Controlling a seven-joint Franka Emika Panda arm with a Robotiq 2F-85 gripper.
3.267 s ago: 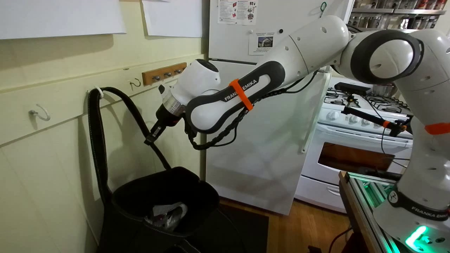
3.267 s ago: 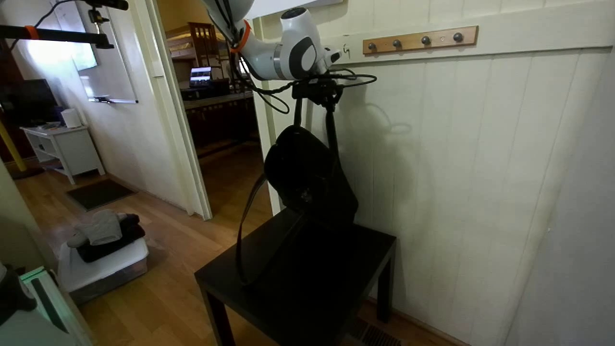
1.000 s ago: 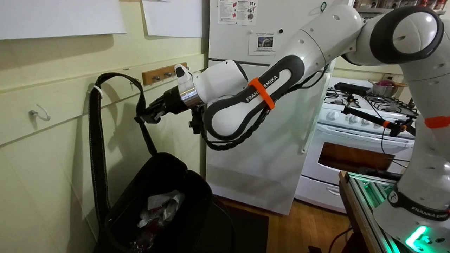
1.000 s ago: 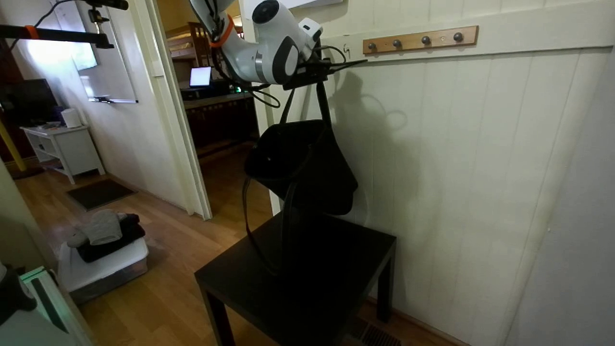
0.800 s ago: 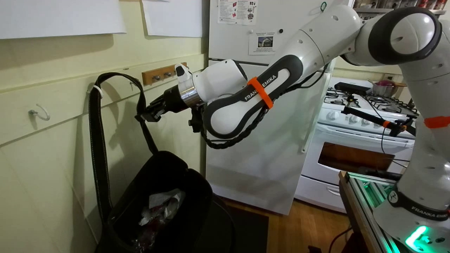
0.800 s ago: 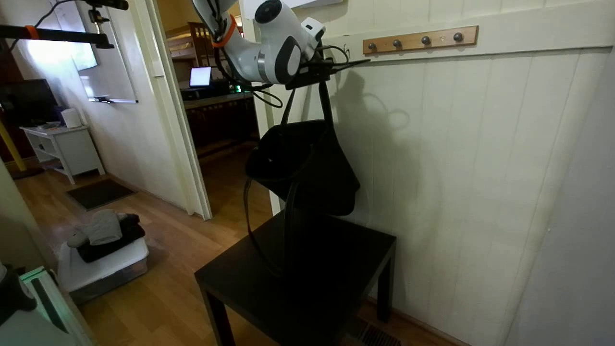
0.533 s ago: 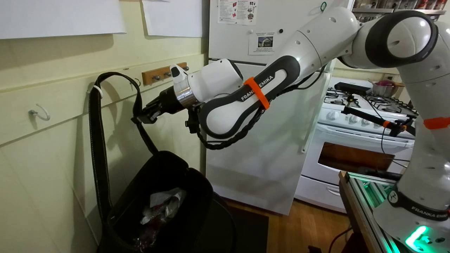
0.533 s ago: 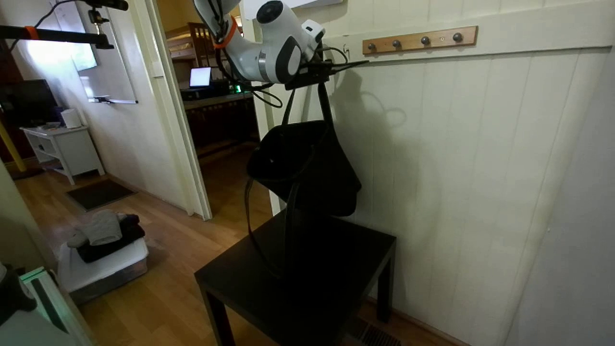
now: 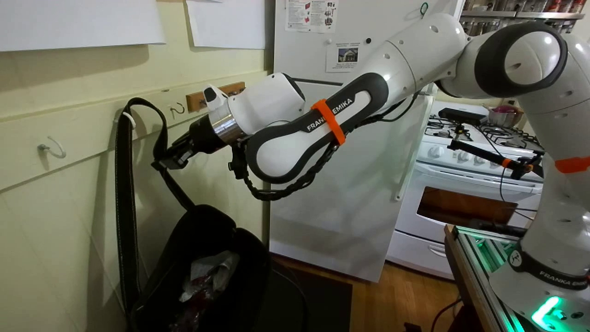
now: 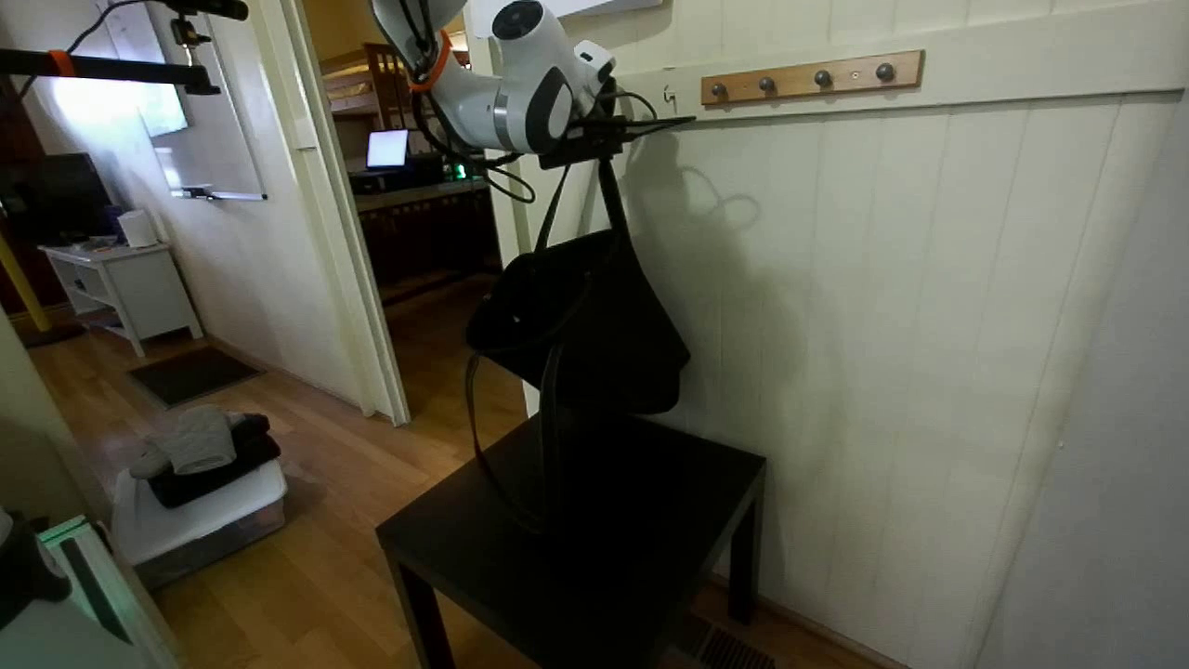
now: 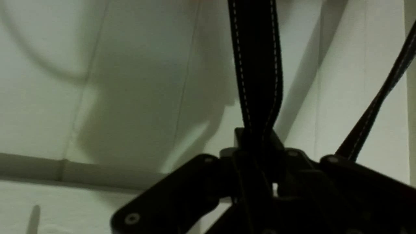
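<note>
My gripper (image 9: 162,162) is shut on one side of a black strap (image 9: 123,193) near the wall. In the wrist view the stitched strap (image 11: 256,65) runs up from between the fingertips, pinched narrow there. The strap's loop rises above a white hook (image 9: 129,120), whose tip shows inside the loop; whether it bears weight I cannot tell. Below hangs a black bag (image 10: 632,325), tilted with its mouth open, crumpled plastic (image 9: 214,269) inside. A second strap (image 10: 478,437) droops from its front. Whether the bag's bottom touches the table is too dark to tell.
A black table (image 10: 669,502) stands under the bag against the panelled wall. A wooden peg rack (image 10: 813,78), a dark hook (image 9: 177,109) and another white hook (image 9: 54,150) are on the wall rail. A fridge (image 9: 322,184) stands beside the arm.
Over the last seconds the gripper has risen and levelled out, tipping and lifting the bag. In the last half second it has moved left, strap in grip, closer to the white hook.
</note>
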